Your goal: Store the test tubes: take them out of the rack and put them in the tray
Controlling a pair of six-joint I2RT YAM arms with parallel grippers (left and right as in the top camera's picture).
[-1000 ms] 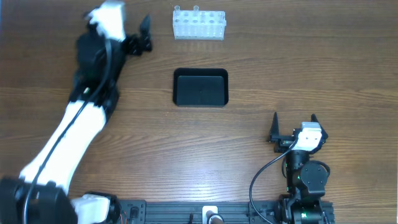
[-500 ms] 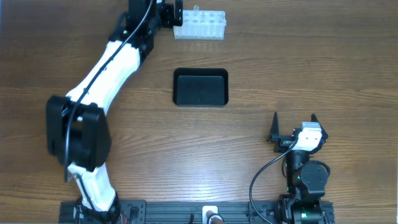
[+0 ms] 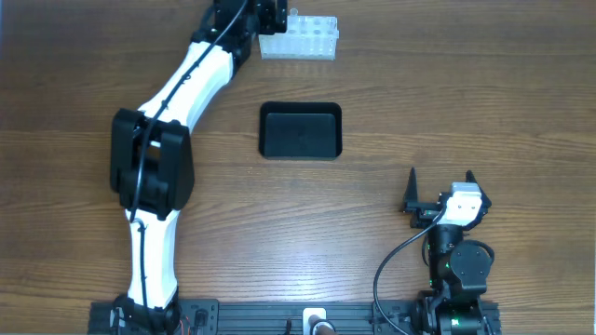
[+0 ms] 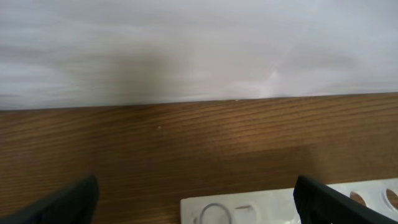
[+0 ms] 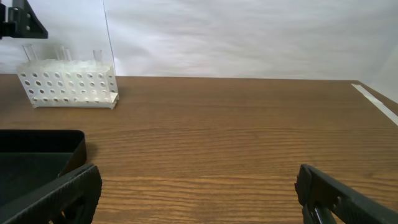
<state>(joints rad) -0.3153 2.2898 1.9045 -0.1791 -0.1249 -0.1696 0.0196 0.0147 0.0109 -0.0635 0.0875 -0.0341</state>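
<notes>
The white perforated test tube rack [image 3: 300,41] stands at the far edge of the table, with clear tubes [image 5: 64,53] sticking up from it. My left gripper [image 3: 268,15] hangs open over the rack's left end. In its wrist view the rack's top [image 4: 273,206] and one tube mouth [image 4: 214,213] lie between the fingers [image 4: 69,201]. The black tray [image 3: 301,130] lies mid-table, nothing in it. My right gripper [image 3: 439,184] stands open near its base, far from both, its fingertips [image 5: 59,198] holding nothing.
A white wall [image 4: 199,43] rises just behind the rack. Bare wooden tabletop [image 3: 447,102] spreads between tray, rack and right arm. The left arm [image 3: 154,167] stretches diagonally across the table's left half.
The left arm has swung right from the far left of the table, and its gripper now hangs over the rack's left end. The right arm has kept still.
</notes>
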